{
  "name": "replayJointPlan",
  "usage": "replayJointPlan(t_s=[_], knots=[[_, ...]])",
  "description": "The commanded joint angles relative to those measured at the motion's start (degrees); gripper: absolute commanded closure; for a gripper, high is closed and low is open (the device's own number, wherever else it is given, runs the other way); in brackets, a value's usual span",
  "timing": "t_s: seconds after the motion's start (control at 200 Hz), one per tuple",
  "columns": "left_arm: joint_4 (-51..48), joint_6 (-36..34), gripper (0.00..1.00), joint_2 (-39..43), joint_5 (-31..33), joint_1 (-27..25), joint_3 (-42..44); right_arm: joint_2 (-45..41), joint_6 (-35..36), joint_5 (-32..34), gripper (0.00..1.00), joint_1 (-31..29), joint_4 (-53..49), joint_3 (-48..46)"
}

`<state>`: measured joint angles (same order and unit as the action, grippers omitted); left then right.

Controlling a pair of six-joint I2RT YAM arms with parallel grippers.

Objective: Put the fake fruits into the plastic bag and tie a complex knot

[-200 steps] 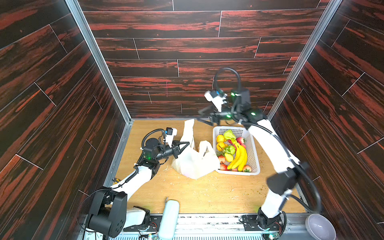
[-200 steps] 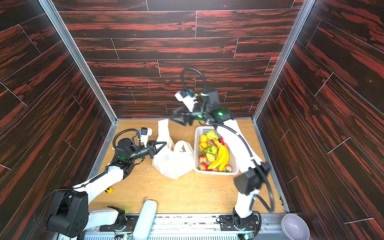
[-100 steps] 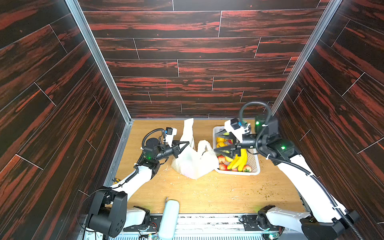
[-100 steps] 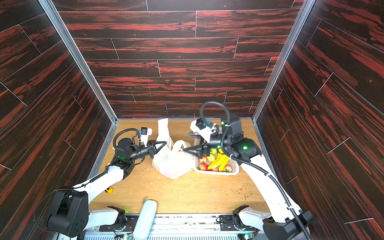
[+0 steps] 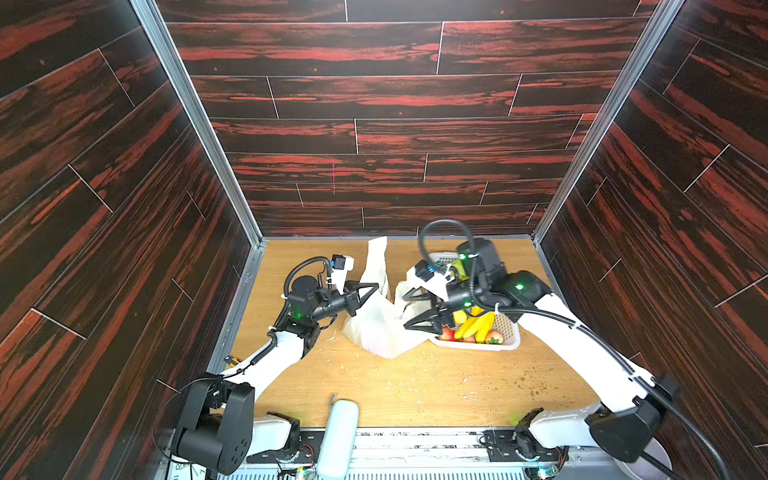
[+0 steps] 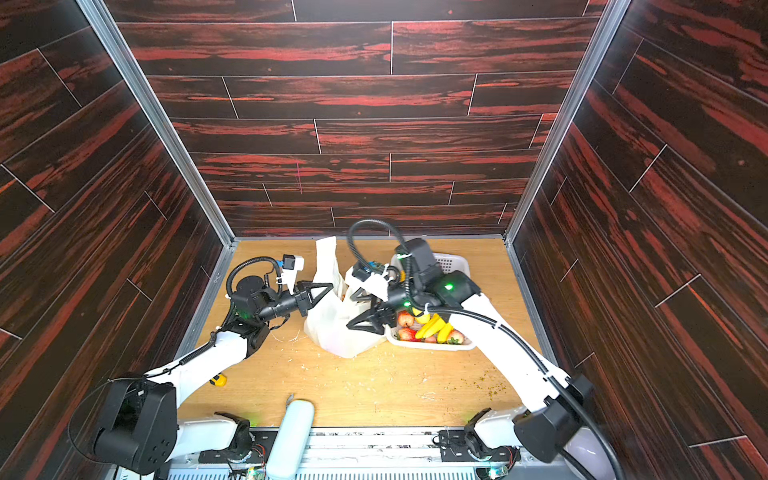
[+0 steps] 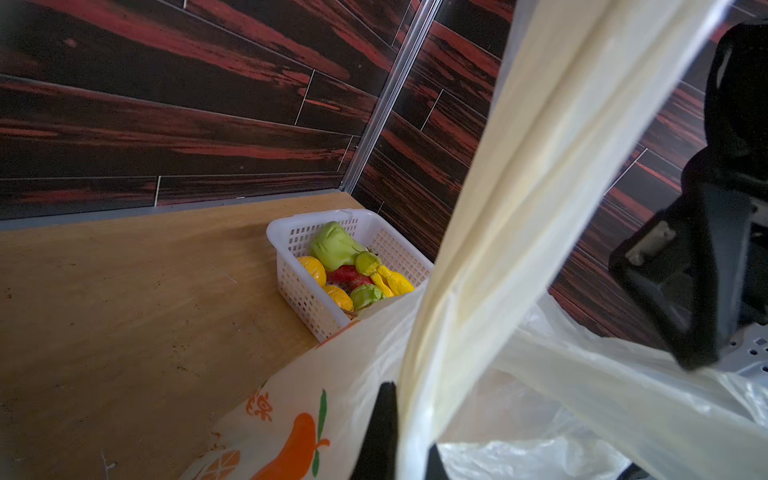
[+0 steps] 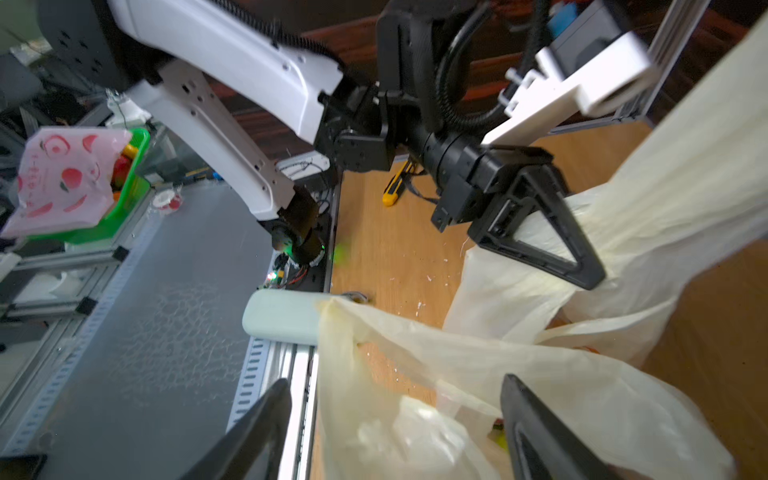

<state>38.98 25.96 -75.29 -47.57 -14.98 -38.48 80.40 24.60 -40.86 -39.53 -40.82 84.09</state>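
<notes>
Two robot arms tend a thin cream plastic bag [image 5: 380,332] on a wooden table [image 5: 415,390], beside a white basket [image 5: 510,338] of toy fruit [image 5: 473,326].

The bag's orange lettering [image 7: 259,409] is too blurred to read, and an orange fruit print [image 7: 291,453] sits beside it. Translucent and crumpled, the bag lies mid-table, touching the basket. The left gripper [image 5: 374,287] is clenched on the bag below a handle strip [image 5: 376,262] that stands upright. The right gripper [image 5: 409,312] is released, its jaws wide apart on either side of loose plastic. Bananas, strawberries [image 6: 407,333] and a green pear [image 7: 332,249] fill the basket, partly hidden by the right arm. I cannot make out what is inside the bag.
</notes>
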Motion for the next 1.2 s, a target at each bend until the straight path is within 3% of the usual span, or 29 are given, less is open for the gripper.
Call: replayJointPlan(t_s=[0.0,0.095,0.175,0.235,0.291,0.371,0.566,0.651,0.807,0.942,1.042,1.107,1.192], knots=[[0.1,0.0,1.0,1.2,-0.7,0.1,-1.8,2.7,2.8,1.0,0.3,-1.0,-4.0,2.5],[-0.1,0.1,1.0,1.4,-0.8,0.0,-1.9,4.3,3.1,0.7,0.43,-1.8,-5.0,3.4],[-0.3,0.0,1.0,1.9,-0.6,0.1,-1.9,5.2,3.1,0.3,0.6,-2.0,-5.4,4.4],[-0.4,-0.1,1.0,2.3,-0.5,0.1,-1.8,5.3,2.9,-0.4,0.78,-1.9,-5.1,5.1],[-0.6,-0.2,1.0,2.9,-0.1,0.1,-1.7,5.1,2.7,-0.9,1.0,-1.9,-4.9,5.8],[-1.1,0.0,0.99,4.0,0.4,0.1,-1.8,4.3,0.8,-0.6,1.0,-1.9,-2.6,6.1],[-7.5,-2.5,0.71,8.6,4.9,0.4,-2.4,1.1,-12.5,-1.5,1.0,1.3,13.1,1.9],[-11.0,-3.1,0.65,11.5,7.8,1.2,-2.5,-0.3,-18.8,-0.3,1.0,2.8,20.8,-1.1],[-18.5,-2.3,0.47,17.5,12.8,4.3,-2.5,-1.3,-23.8,2.3,1.0,4.0,28.2,-4.1],[-23.6,-1.5,0.43,23.4,13.2,6.0,-2.8,-1.1,-26.6,1.5,1.0,4.7,31.7,-5.0],[-24.7,-0.9,0.43,27.2,9.0,5.8,-3.2,-1.4,-28.0,1.0,1.0,4.8,33.5,-5.7],[-23.3,-0.1,0.42,29.3,6.3,4.4,-3.0,-1.5,-28.7,0.5,1.0,4.9,34.5,-6.2],[-23.8,-0.9,0.39,30.9,7.7,-0.3,-3.9,-1.6,-29.6,-0.9,1.0,4.8,35.9,-7.2]])
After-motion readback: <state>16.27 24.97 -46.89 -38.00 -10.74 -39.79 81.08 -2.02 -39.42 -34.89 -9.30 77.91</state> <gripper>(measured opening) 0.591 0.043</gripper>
